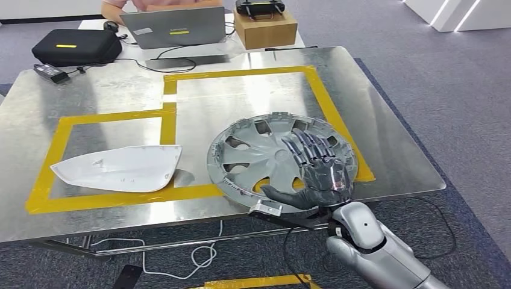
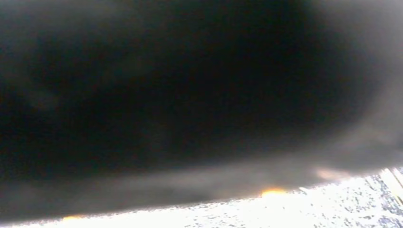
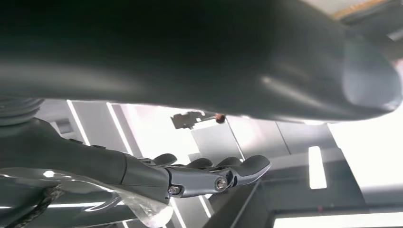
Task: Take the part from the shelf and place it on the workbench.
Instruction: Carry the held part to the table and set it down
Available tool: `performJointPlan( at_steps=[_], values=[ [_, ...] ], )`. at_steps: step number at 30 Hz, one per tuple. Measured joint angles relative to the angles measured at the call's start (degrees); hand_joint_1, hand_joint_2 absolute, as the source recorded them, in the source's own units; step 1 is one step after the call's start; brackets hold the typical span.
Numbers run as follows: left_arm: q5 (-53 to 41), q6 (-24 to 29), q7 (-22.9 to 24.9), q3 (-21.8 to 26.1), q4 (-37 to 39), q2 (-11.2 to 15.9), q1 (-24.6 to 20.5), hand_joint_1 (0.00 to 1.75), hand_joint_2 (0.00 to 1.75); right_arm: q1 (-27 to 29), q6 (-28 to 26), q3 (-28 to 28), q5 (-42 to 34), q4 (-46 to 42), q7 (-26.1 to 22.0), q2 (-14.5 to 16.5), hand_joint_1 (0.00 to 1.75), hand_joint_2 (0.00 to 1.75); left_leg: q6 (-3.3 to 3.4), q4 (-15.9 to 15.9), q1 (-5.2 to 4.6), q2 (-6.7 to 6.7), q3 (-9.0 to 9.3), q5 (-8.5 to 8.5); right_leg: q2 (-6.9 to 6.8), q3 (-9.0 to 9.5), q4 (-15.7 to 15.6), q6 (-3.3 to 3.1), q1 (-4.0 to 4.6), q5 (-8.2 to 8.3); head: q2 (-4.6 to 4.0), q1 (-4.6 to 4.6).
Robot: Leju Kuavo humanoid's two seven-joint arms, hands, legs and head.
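The fingers (image 1: pixel 310 147) of the right hand (image 1: pixel 318 171) lie stretched flat over the spokes of the grey wheel cover (image 1: pixel 265 159), reaching toward its hub, while the thumb (image 1: pixel 280 195) stretches out above the near rim. So the hand is open over the part, with nothing held between fingers and thumb. In the right wrist view the thumb (image 3: pixel 237 171) shows extended as the big dark shape above the fingers, with no cover between them, which fits that open hand.

The wheel cover rests on the metal workbench (image 1: pixel 108 90), inside the yellow tape outline (image 1: pixel 328 105) on the right-hand part of the bench, with its near edge jutting a little past the bench's front edge, where the hand is. Beside it, well apart on the left, lies a white panel (image 1: pixel 120 168) in its own taped field.

By my judgement the carrying is done and the placing is nearly so: the part is down on the bench and already let go. The next move calls for the open hand to withdraw, without dragging the cover forward off the edge; a small push inward first might seat it fully on the bench.

The silver right forearm (image 1: pixel 376 250) comes up from below the front edge, wrist bent so the palm faces down on the cover. The left wrist view is dark and blurred; I cannot tell the left hand's state.
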Motion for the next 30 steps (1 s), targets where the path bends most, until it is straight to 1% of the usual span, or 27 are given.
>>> performJointPlan(
  at_steps=[8, 30],
  values=[
    [-0.1, -0.1, -0.9, 0.6, 0.0, -0.2, 0.0, 0.0, 0.0, -1.4, 0.7, 0.3, -0.1, -3.6, 0.0, 0.0, 0.0, 0.0, 0.01, 0.0, 0.0, 0.0, 0.02, 0.0, 0.0, 0.03, 0.0, 0.0, 0.0, 0.0, 0.0, 0.0],
    [-0.2, 0.0, -1.1, 1.0, 0.0, -0.4, 0.0, 0.0, 0.0, -1.4, 0.7, 0.5, -0.2, -4.2, 0.0, 0.0, 0.0, 0.0, 0.01, 0.0, 0.0, 0.0, 0.04, 0.0, 0.0, 0.04, 0.0, 0.0, 0.0, 0.0, 0.0, 0.0]
  ],
)
